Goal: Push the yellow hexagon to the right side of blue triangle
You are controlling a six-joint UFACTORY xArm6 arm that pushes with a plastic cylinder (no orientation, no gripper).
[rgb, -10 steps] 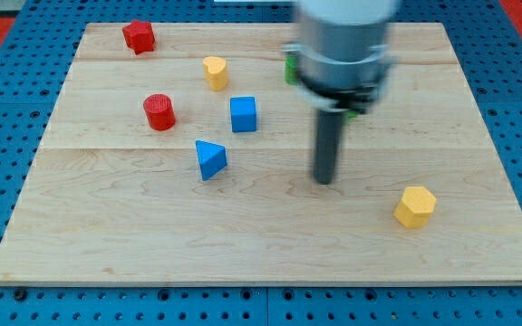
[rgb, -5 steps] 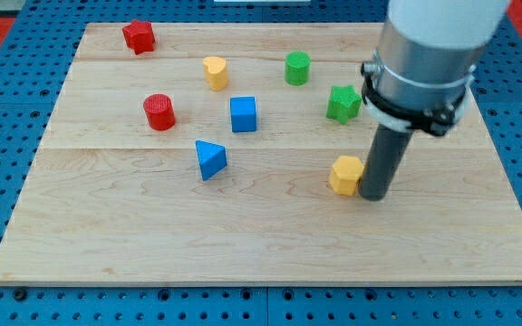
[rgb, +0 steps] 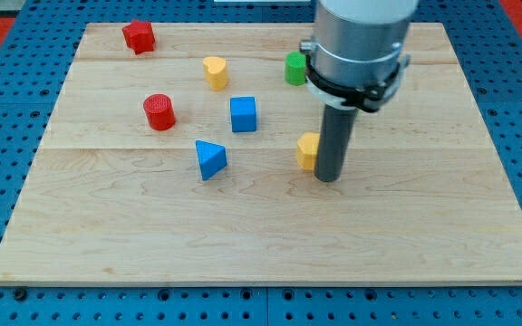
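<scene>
The yellow hexagon (rgb: 307,150) lies near the board's middle, partly hidden behind my rod. My tip (rgb: 328,177) rests on the board right against the hexagon's right side. The blue triangle (rgb: 210,159) lies to the view's left of the hexagon, with a gap of bare board about a hundred pixels wide between them.
A blue cube (rgb: 243,114) sits above the triangle. A yellow rounded block (rgb: 215,71), a red cylinder (rgb: 159,111) and a red star (rgb: 138,35) lie toward the upper left. A green cylinder (rgb: 294,68) shows partly behind the arm. The wooden board (rgb: 261,244) sits on blue pegboard.
My tip went to the yellow hexagon at the lower right and pushed it left and up toward the blue triangle. The arm now hides the green star.
</scene>
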